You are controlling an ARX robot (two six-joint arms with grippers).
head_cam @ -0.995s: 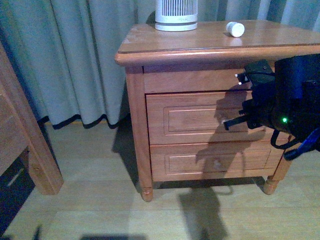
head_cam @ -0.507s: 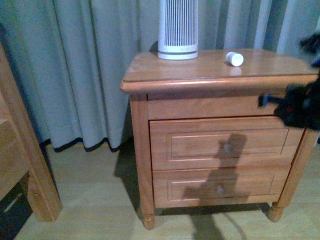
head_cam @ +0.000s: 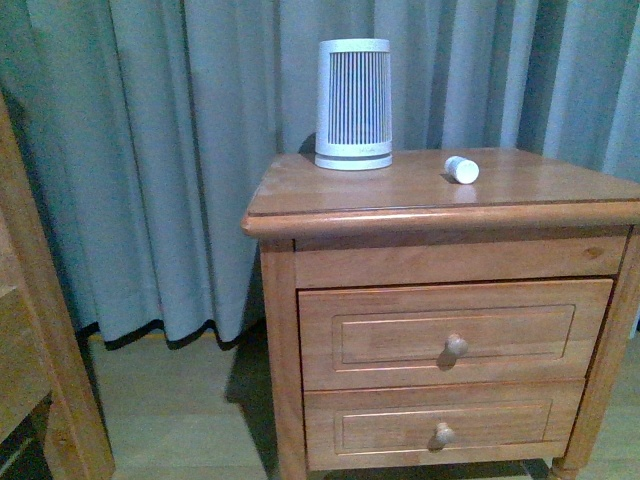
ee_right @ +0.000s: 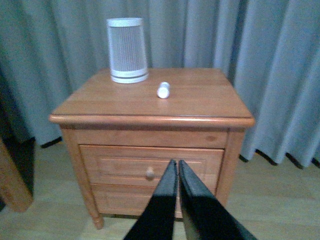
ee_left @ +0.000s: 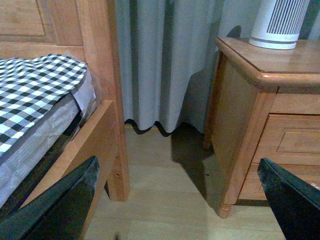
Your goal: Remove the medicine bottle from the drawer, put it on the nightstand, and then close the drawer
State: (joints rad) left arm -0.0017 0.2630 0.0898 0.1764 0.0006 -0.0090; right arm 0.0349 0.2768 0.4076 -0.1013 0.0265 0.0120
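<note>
Medicine bottle [head_cam: 462, 169]: it lies on its side on top of the nightstand [head_cam: 400, 190], toward the right part of the top, free of any pincer. In the right wrist view it is also seen [ee_right: 163, 90], lying near the middle of the top.
Nightstand: honey-brown wood with a glossy top that overhangs; it stands in front of grey curtains [head_cam: 180, 150] on a pale wooden floor [head_cam: 170, 410].
Drawer [head_cam: 450, 335]: the upper one is shut, its front is flush with the frame, and its round knob [head_cam: 456, 345] points outward.
Lower drawer [head_cam: 440, 425]: also shut, with its own small knob.
Ribbed device [head_cam: 353, 104]: a white and grey cylinder, upright at the back of the top, to the left of the bottle and well apart from it.
Right pincer [ee_right: 177, 167]: the two dark fingers are pressed together, nearly touching at the tips, and nothing is between them. It is in the air in front of the nightstand, away from it.
Left pincer [ee_left: 175, 200]: the fingers are spread wide, one at each side of the left wrist picture, and hold nothing. It faces the floor between the nightstand and the bed.
Bed [ee_left: 45, 100]: a wooden frame with a checked black and white sheet, standing beside the nightstand with a gap between.
</note>
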